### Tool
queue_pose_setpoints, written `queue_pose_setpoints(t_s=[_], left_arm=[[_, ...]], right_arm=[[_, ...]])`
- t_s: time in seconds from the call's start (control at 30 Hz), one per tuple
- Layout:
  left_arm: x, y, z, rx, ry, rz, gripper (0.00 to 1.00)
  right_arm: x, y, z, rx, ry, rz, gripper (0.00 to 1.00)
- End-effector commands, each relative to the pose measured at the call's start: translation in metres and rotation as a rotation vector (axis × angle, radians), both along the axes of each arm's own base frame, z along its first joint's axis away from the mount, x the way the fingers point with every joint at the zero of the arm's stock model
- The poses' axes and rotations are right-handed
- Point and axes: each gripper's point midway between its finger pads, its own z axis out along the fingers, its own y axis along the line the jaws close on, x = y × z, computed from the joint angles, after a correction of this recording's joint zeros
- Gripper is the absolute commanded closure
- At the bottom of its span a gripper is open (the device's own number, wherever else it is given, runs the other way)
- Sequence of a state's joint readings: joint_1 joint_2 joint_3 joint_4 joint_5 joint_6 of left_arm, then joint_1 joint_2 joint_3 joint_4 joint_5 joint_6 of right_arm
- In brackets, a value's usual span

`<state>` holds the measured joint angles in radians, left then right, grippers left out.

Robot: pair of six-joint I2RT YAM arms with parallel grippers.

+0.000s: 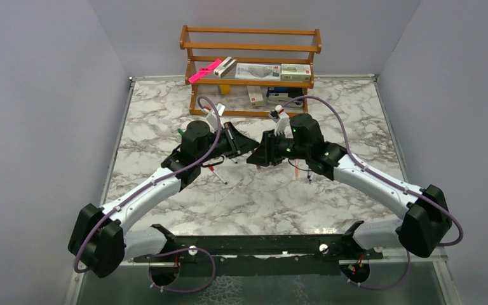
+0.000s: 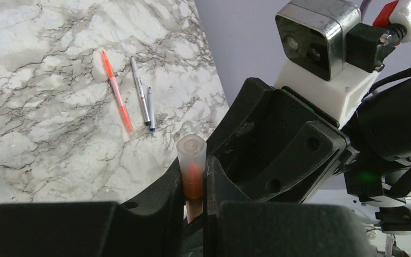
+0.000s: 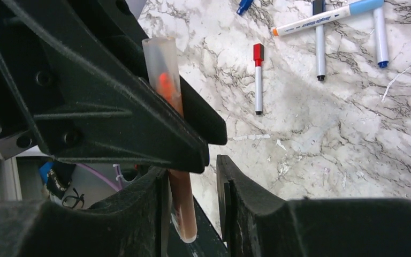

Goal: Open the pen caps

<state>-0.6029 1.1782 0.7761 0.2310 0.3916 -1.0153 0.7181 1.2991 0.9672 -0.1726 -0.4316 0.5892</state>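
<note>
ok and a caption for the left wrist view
left tool clamped on a clear-capped orange pen, loose pens lying on the marble table beyond

Fingers hide the lower end of the pen; a blue piece, perhaps a cap, is cropped in the right wrist view.

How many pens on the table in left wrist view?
3: orange pen leftmost, grey pen beside it, shorter blue-tipped pen rightmost. More may lie hidden.

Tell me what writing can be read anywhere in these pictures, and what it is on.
No text is legible.
Print along the white marker: too blurred to read.
Labels on the boxes on the wooden shelf: too small to read.
</note>
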Motion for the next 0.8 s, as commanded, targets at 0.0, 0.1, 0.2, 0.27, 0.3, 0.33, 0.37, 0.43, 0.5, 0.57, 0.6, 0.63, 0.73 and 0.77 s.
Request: queue_pose_setpoints(t_s=[0.0, 0.1, 0.2, 0.27, 0.3, 0.33, 0.37, 0.43, 0.5, 0.57, 0.6, 0.63, 0.73, 0.77], left_arm=[[0.004, -0.006, 0.020, -0.025, -0.049, 0.009, 1.00], [0.005, -0.005, 0.017, -0.014, -0.049, 0.012, 1.00], [0.008, -0.003, 0.013, 0.007, -0.056, 0.029, 1.00], [0.013, -0.001, 0.010, 0.029, -0.066, 0.048, 1.00], [0.017, 0.000, 0.009, 0.042, -0.076, 0.064, 1.00], [0.021, 0.002, 0.009, 0.056, -0.086, 0.079, 1.00], [0.026, 0.004, 0.008, 0.071, -0.094, 0.098, 1.00], [0.038, 0.011, 0.005, 0.093, -0.107, 0.144, 1.00], [0.051, 0.020, 0.003, 0.098, -0.114, 0.185, 1.00], [0.066, 0.031, 0.001, 0.096, -0.112, 0.228, 1.00], [0.072, 0.035, 0.000, 0.091, -0.114, 0.246, 1.00], [0.077, 0.038, -0.001, 0.089, -0.114, 0.260, 1.00], [0.091, 0.047, -0.004, 0.101, -0.109, 0.284, 1.00], [0.095, 0.051, -0.007, 0.111, -0.102, 0.292, 1.00]], right_arm=[[0.011, 0.005, 0.005, 0.002, -0.019, -0.014, 0.68], [0.009, 0.006, 0.003, 0.010, -0.016, -0.006, 0.95], [0.004, 0.004, -0.002, 0.006, -0.006, 0.006, 0.99], [-0.001, 0.001, -0.009, -0.001, 0.013, 0.018, 0.99], [-0.005, 0.000, -0.013, -0.004, 0.024, 0.022, 0.99], [-0.008, -0.002, -0.016, -0.005, 0.033, 0.023, 0.99], [-0.011, -0.004, -0.021, -0.007, 0.042, 0.024, 0.99], [-0.018, -0.008, -0.027, -0.004, 0.057, 0.027, 0.99], [-0.026, -0.010, -0.035, 0.001, 0.083, 0.040, 0.99], [-0.034, -0.013, -0.043, 0.005, 0.108, 0.053, 0.99], [-0.037, -0.014, -0.047, 0.004, 0.117, 0.057, 0.99], [-0.040, -0.016, -0.051, 0.000, 0.126, 0.057, 0.99], [-0.043, -0.022, -0.060, -0.023, 0.137, 0.045, 0.99], [-0.042, -0.025, -0.063, -0.040, 0.139, 0.031, 0.99]])
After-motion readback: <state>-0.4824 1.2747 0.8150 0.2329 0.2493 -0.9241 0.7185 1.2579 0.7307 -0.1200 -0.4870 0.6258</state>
